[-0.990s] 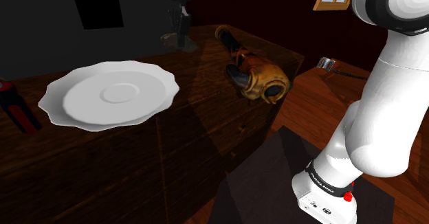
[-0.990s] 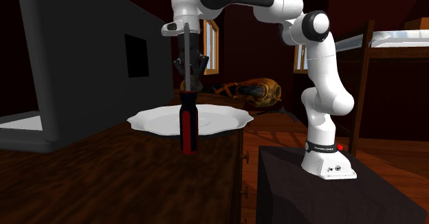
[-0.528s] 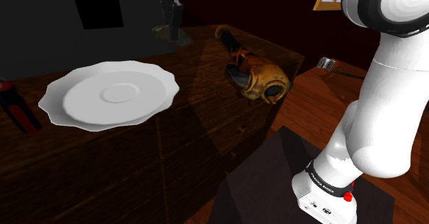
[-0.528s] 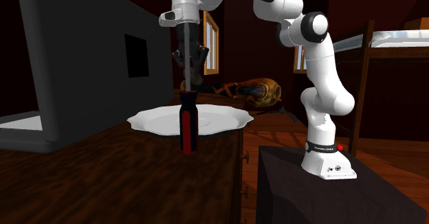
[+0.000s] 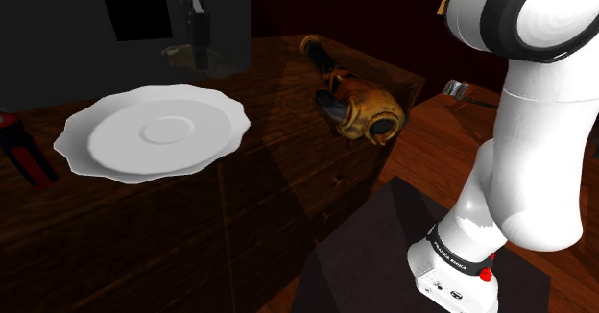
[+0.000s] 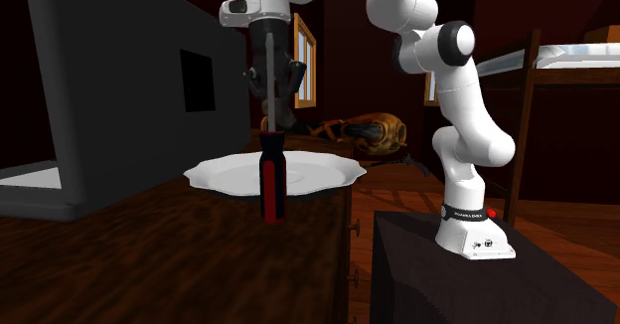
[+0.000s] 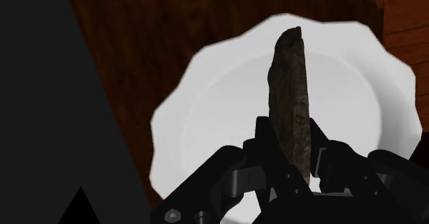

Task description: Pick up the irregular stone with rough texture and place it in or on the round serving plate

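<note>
The jaws were clamped on a long, narrow, rough grey-brown stone (image 7: pixel 289 85), which stuck out beyond them with its tip toward the white scalloped plate (image 7: pixel 213 119). Stone and jaws hung in the air over the plate, not touching it. The plate sat on a dark wooden desk (image 5: pixel 144 253). In the shoulder view a red-and-black tool handle (image 5: pixel 24 153) lay left of the plate, and a brown-and-gold rounded object (image 5: pixel 357 108) sat to the right, well apart.

dark wood table (image 5: pixel 144 239) | white plate (image 5: pixel 115 156) | red-black handle (image 6: pixel 270 178)
</note>
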You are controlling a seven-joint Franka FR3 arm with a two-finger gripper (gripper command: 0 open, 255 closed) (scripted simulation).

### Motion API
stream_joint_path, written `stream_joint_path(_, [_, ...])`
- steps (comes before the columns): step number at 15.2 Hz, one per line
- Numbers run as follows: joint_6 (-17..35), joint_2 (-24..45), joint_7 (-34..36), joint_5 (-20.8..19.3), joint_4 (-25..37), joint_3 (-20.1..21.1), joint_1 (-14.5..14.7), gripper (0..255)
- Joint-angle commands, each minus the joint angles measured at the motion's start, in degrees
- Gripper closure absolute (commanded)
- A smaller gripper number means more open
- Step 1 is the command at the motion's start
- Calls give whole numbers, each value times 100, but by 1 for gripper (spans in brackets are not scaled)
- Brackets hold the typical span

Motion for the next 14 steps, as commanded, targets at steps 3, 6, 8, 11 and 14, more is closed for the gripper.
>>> stream_joint_path(3, [-327,628,504,-144,978,125,452,255])
stream_joint_path(6, [-649,1185,791,-263,1875,164,798,255])
stream_joint_path(8, [-353,988,773,-224,1381,168,736,255])
stream_joint_path(11, [19,780,748,-184,800,174,669,255])
stream_joint_path(14, [344,634,725,-155,329,175,621,255])
